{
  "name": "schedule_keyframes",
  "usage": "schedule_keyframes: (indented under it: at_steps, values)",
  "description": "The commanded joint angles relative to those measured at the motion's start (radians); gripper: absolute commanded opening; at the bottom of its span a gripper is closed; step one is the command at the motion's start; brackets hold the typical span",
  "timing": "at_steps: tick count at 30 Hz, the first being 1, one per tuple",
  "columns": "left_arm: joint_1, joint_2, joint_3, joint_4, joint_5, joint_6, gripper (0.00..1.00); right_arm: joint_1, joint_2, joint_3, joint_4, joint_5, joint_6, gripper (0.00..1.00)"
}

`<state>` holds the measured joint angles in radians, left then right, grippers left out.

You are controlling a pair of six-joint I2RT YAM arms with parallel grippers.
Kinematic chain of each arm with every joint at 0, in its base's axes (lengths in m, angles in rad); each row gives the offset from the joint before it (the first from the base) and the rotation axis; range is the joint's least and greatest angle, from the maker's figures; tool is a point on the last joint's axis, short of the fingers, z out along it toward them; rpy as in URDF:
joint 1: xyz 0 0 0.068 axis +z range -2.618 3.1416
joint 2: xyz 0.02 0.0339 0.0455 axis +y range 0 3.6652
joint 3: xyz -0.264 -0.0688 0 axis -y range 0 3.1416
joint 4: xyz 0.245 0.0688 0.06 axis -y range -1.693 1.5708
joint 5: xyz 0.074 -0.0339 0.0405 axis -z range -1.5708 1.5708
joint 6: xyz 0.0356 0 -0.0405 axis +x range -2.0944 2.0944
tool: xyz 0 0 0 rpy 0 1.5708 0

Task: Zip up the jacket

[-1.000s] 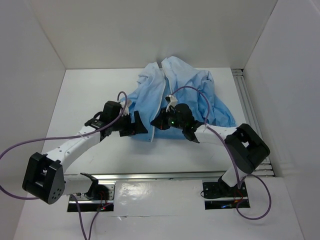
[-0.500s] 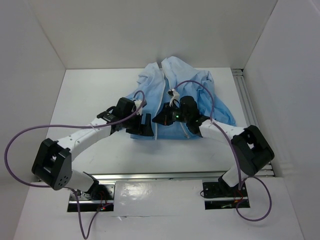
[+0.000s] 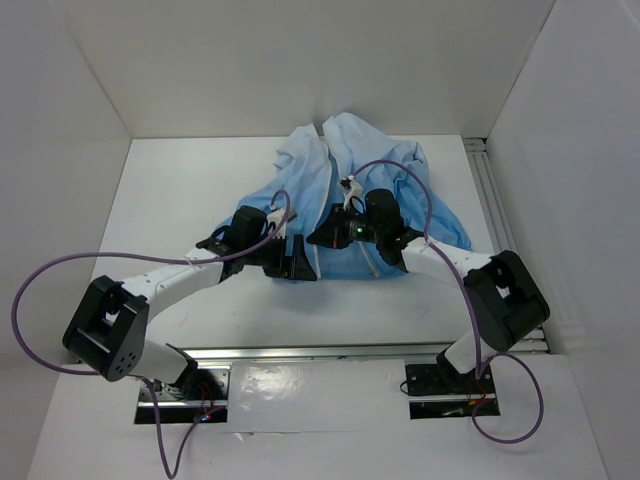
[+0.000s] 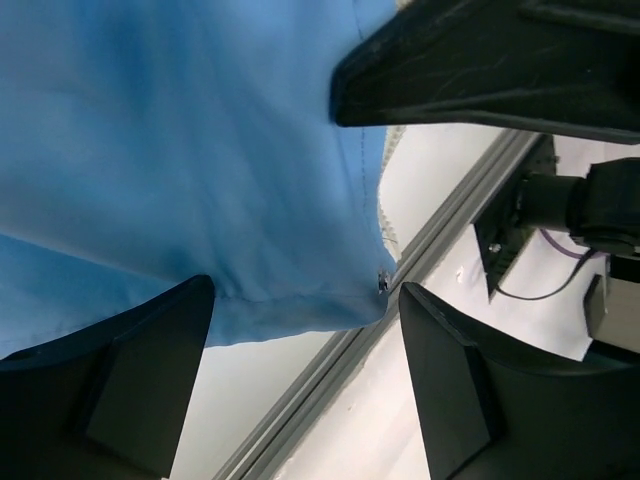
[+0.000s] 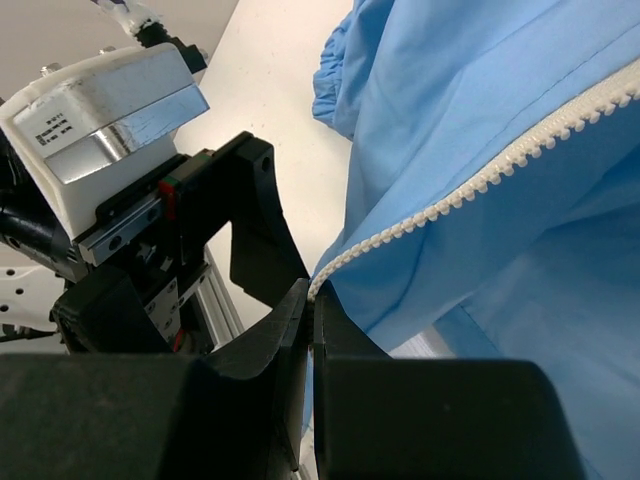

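- The jacket [image 3: 340, 190] lies unzipped at frame centre; we judge its zipper ends need mating.
- Right claw [image 5: 312, 325] pinches the zipper strip [image 5: 480, 180]; left claw [image 4: 300, 300] gapes empty over the hem corner [image 4: 365, 295].
- Next: grip that corner.

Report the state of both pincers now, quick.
Left pincer: open, one finger on each side of the jacket's lower edge.
Right pincer: closed on the lower end of the zipper strip.

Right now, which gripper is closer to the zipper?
Right. The right gripper is shut on the zipper near its lower end. The left gripper is open beside it, straddling the bottom corner of the jacket without clamping it.
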<state>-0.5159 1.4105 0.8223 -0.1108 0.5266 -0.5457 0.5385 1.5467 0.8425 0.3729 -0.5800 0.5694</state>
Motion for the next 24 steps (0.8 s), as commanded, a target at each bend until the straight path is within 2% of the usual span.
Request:
schedule_keyframes:
  at_steps: [1,7,11,12,15,16,19,20,24]
  values:
    - [-0.001,-0.001,-0.025,0.152,0.078,-0.086,0.87,-0.009,-0.043,0.015,0.064,-0.024,0.009,0.07]
    - [-0.001,-0.001,-0.067,0.227,0.079,-0.172,0.68,-0.009,-0.043,-0.003,0.064,-0.024,0.02,0.07]
    - [-0.001,-0.012,-0.077,0.25,0.091,-0.21,0.62,-0.009,-0.043,-0.003,0.055,-0.024,0.01,0.07]
    - [-0.001,-0.012,-0.077,0.25,0.092,-0.211,0.58,-0.009,-0.043,-0.003,0.055,-0.024,0.01,0.07]
    - [-0.001,-0.012,-0.077,0.26,0.092,-0.223,0.55,-0.009,-0.043,-0.003,0.044,-0.024,0.001,0.07]
    - [-0.001,-0.012,-0.086,0.26,0.092,-0.232,0.5,-0.009,-0.043,-0.003,0.044,-0.024,0.001,0.07]
    - [-0.001,-0.012,-0.086,0.26,0.092,-0.232,0.45,-0.009,-0.043,-0.003,0.034,-0.015,-0.009,0.07]
    - [-0.001,-0.012,-0.086,0.26,0.082,-0.232,0.37,-0.009,-0.043,-0.003,0.034,-0.015,-0.009,0.07]
    - [-0.001,-0.012,-0.086,0.26,0.082,-0.241,0.17,-0.009,-0.043,-0.003,0.023,-0.015,-0.009,0.07]
